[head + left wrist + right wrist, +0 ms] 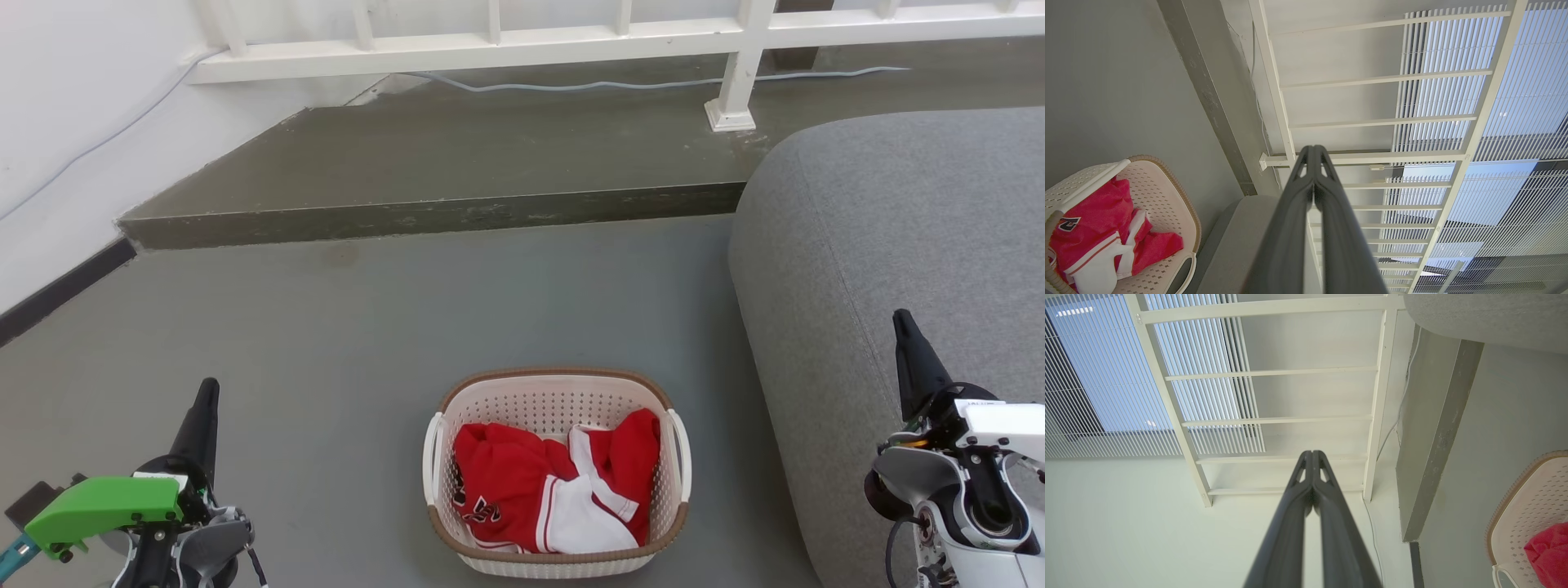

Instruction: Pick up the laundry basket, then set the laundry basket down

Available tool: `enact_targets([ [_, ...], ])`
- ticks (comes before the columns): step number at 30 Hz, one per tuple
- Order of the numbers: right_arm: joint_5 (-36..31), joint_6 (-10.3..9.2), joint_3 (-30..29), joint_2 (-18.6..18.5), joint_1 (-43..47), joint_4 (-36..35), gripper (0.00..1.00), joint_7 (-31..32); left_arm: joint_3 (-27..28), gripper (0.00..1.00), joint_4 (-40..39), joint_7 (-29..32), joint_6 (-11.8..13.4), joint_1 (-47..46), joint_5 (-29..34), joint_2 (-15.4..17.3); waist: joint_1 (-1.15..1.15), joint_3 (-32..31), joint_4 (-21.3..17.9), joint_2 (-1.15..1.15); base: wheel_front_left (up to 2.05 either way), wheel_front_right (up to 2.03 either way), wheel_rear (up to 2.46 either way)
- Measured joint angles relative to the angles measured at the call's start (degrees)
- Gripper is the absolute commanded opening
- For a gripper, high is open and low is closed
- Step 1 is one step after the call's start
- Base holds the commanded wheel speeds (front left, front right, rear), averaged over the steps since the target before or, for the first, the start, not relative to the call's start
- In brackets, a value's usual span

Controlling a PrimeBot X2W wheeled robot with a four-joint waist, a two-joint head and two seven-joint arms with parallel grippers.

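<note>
We look down on a grey floor point(367, 327), bounded on our right by a large grey upholstered seat point(898, 245) and at the far side by a low raised step point(457, 155) beneath a white railing point(571, 37). The laundry basket point(555, 404) stands on the floor at lower centre, just beside the seat's near corner and between our two arms, touched by neither. It holds a crumpled red-and-white garment point(506, 482). The cloth bears a dark printed mark, but we cannot read it in the folds.

Our left gripper point(202, 416) sits at the lower left with its long dark fingers pointing up and away from us, well apart from the basket. A bright green cover point(106, 502) is mounted on its wrist. In the left wrist view its two fingers are pressed together at the tips, with nothing between them. Our right gripper point(910, 351) sits in front of the seat at the lower right, aimed the same way. In the right wrist view its fingertips meet too, gripping nothing. A thin pale cable point(653, 82) trails along the step under the railing.
</note>
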Motion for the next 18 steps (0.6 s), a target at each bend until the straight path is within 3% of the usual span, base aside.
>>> enact_targets([
  [18,0.0,0.00,0.0,0.0,0.0,0.0,0.00,0.0,0.0,0.00,0.0,0.0,0.0,0.0,0.0,0.0,0.00,0.0,0.0,0.00,0.00,0.00,0.00],
])
